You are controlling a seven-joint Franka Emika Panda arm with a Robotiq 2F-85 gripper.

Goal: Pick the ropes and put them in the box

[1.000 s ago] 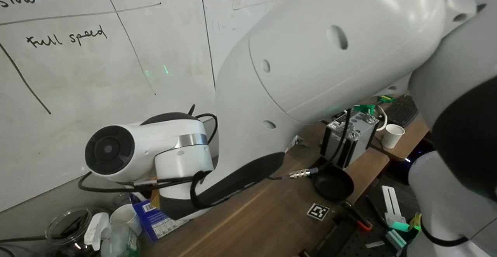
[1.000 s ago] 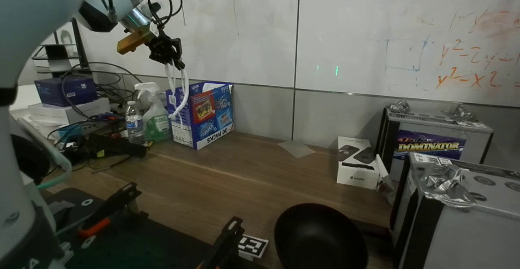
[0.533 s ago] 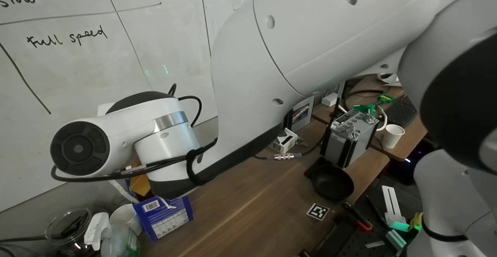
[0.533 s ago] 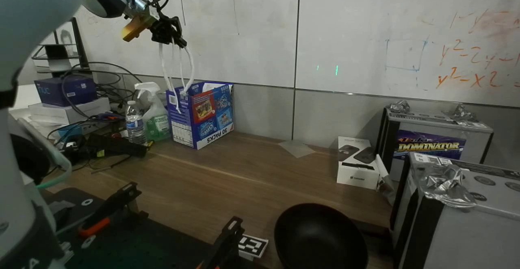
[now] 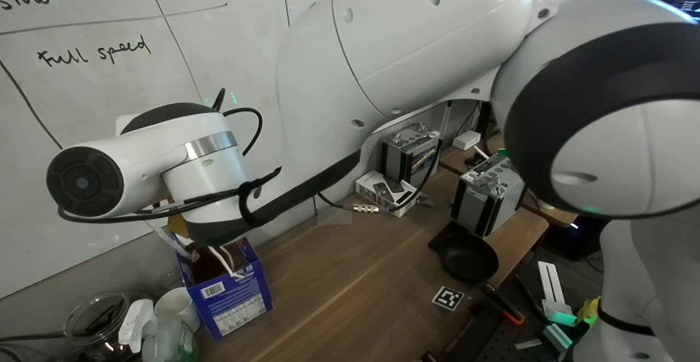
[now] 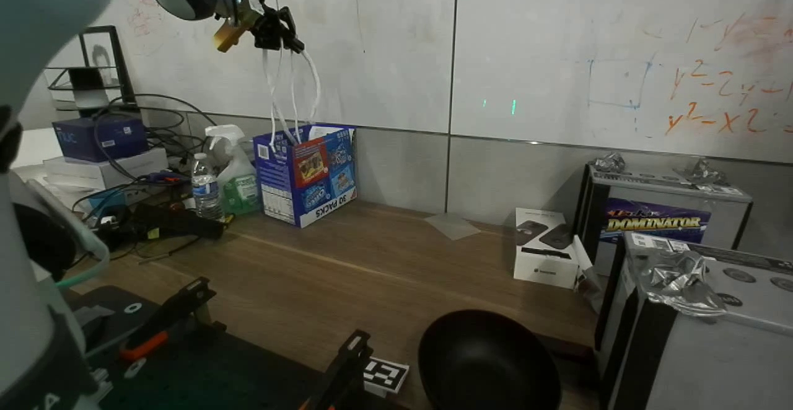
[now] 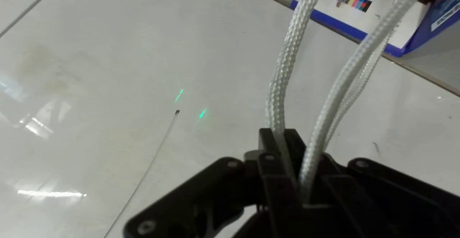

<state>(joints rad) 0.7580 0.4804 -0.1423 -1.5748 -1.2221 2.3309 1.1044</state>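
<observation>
Whiteboard (image 6: pixel 557 51), partly written on, spans the back in both exterior views, above a brown wooden surface (image 6: pixel 372 255). The white arm (image 5: pixel 426 50) reaches across in front of it. Two grey cases (image 6: pixel 712 348) topped with crumpled foil (image 6: pixel 681 286) stand toward one end of the surface, the rear one labelled DOMINATOR. Well apart from them stands the blue box (image 6: pixel 277 179), upright and open at the top, its brown inside showing in an exterior view. White ropes (image 7: pixel 281 76) hang from the jaws in loose strands, their lower parts reaching the box's open top; one end shows against the panel with the barcode, and whether it touches there I cannot tell. The jaws, higher than the box, are clenched on the ropes, which the wrist view shows passing between them. A black pan (image 6: pixel 489 363) sits well apart from the box, near the closer grey case. A white carton (image 6: pixel 545 267) lies near the rear case. Near the blue box stand a spray bottle (image 6: pixel 240 193) with a white head, a water bottle (image 6: pixel 205 190) and a white cup (image 5: pixel 179 306). A square printed marker (image 6: pixel 385 375) lies near the pan.
</observation>
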